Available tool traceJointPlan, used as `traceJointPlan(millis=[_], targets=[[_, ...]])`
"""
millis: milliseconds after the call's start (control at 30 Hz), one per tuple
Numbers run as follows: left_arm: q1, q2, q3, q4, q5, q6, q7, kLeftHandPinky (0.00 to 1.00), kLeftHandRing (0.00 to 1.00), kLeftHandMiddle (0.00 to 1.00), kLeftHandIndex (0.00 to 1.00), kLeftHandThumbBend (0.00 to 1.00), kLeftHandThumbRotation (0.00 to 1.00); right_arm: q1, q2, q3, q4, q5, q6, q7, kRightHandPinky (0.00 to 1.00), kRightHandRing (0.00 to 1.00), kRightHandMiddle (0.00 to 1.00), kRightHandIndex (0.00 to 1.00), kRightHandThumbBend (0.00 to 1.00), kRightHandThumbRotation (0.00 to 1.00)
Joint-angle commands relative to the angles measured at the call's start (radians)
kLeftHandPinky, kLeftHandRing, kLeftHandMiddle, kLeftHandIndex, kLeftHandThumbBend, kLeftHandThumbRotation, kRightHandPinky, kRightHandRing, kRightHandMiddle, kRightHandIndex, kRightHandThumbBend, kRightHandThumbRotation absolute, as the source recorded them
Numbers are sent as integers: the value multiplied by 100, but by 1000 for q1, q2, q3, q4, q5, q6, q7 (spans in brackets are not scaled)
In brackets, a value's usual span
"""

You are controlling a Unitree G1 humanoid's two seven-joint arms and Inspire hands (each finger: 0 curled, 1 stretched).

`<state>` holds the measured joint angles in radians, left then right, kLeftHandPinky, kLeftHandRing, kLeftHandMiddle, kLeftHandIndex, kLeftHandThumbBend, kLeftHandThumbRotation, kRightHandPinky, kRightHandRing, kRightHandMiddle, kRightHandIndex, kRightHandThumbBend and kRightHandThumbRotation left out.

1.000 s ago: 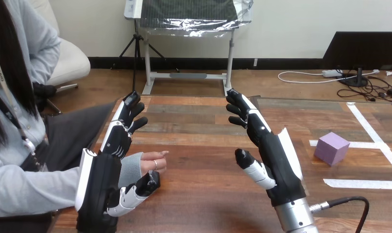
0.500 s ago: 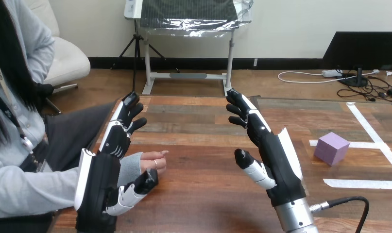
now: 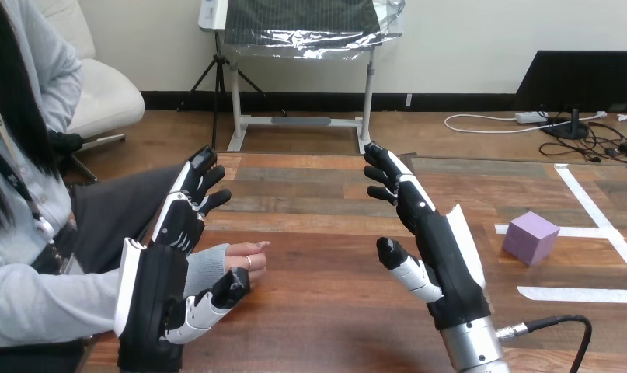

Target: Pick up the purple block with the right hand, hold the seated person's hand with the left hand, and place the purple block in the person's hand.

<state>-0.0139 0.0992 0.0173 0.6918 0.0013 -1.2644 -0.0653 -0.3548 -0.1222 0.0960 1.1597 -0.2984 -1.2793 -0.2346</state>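
No step is judged complete. The purple block (image 3: 531, 237) lies untouched near the right edge of the worktop (image 3: 325, 264). The right robot hand (image 3: 438, 249) is held open and empty. The left robot hand (image 3: 166, 280) is spread open beside the person's hand (image 3: 244, 259), which is not grasped.

The block (image 3: 530, 237) is coloured pale purple. The counter (image 3: 325, 318) is patterned in brown wood planks, dark and reddish, and is marked with white tape strips (image 3: 578, 294). The left hand (image 3: 156, 299) and right hand (image 3: 444, 260) are finished in black with white shells; the fingers (image 3: 407, 198) are banded black and white.
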Motion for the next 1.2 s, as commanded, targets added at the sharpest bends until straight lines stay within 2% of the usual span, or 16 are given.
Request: traceJointPlan(millis=[0,233,400,700,967,1100,1167], targets=[[-50,1,2,-41,-4,-9,-6,81,90,93,91,100,76,-67,-21,-23,-50,-7,-3,-19,83,89,92,92,100,95],[-49,-2,10,-41,4,-8,-1,80,89,92,91,100,78,-81,-50,-26,-57,-46,10,-52,83,89,92,92,100,95],[-46,-1,5,-45,-9,-3,-7,80,89,92,91,100,78,-95,-89,-27,-73,-104,40,-106,82,89,92,93,100,97],[-50,-5,12,-33,-5,-13,-3,80,88,91,90,100,78,-130,-125,-36,-89,-124,62,-152,81,89,92,92,100,96],[-53,-4,16,-27,4,-19,0,79,87,91,90,100,78,-153,-169,-46,-174,-169,133,-205,76,87,90,91,100,96],[-53,-5,20,-28,11,-18,3,79,88,91,90,100,77,-153,-186,-51,-223,-173,185,-212,75,86,90,90,100,97],[-53,-5,19,-30,11,-16,3,79,88,91,90,100,77,-159,-193,-56,-240,-160,193,-204,75,86,89,90,100,97]])
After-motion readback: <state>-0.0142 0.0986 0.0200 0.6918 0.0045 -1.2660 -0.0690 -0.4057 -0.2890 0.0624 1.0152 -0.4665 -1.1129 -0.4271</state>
